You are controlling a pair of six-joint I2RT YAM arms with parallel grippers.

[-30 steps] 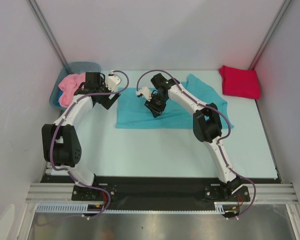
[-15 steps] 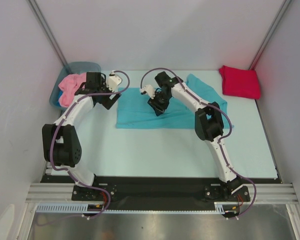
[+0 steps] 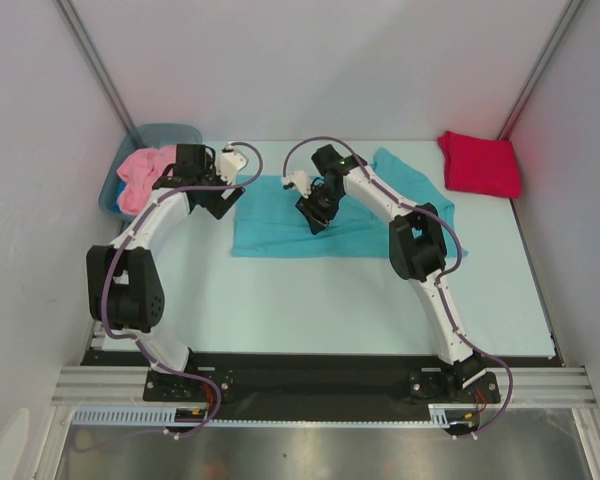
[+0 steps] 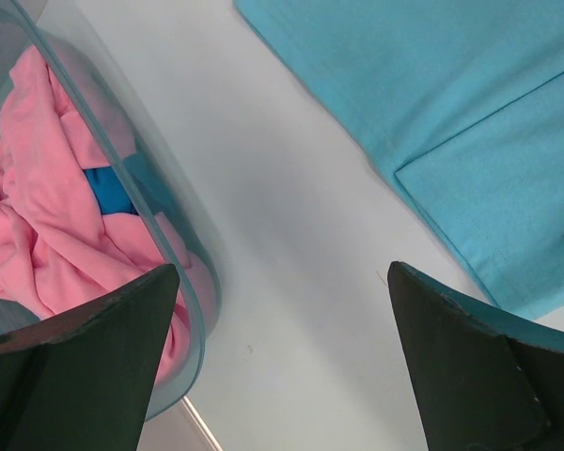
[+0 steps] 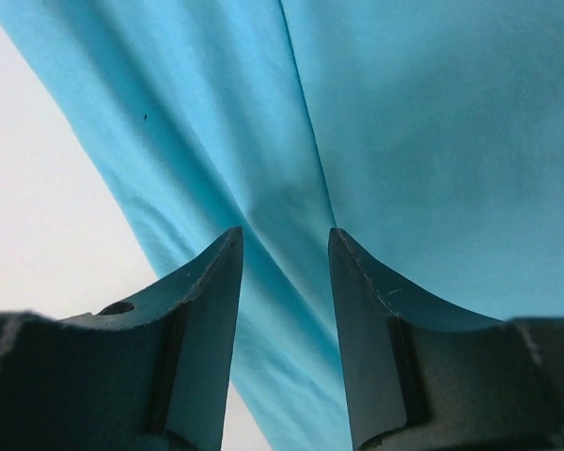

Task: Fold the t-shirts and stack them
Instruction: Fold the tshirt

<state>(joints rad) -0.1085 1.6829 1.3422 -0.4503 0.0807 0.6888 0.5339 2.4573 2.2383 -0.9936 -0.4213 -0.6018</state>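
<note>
Four shirts in view: turquoise t-shirt (image 3: 280,228) flat mid-table, crimson t-shirt (image 3: 480,165) folded in far right corner, pink t-shirt (image 3: 140,178) bunched in tub (image 3: 175,130) over a blue one. Left gripper (image 4: 282,272) spread wide, empty, between tub and turquoise edge. Right gripper (image 5: 284,232) part-way parted over turquoise cloth, nothing pinched

bright, even, diffuse light from above fills the overhead view; the arms cast only faint, soft shadows on the pale table (image 3: 310,290), and the metal strip (image 3: 330,452) along the bottom edge carries a dull sheen. both wrist views show the turquoise shirt (image 5: 404,141) crisply, while the dark fingers (image 5: 202,348) low in the frame look underlit and slightly soft.
</note>
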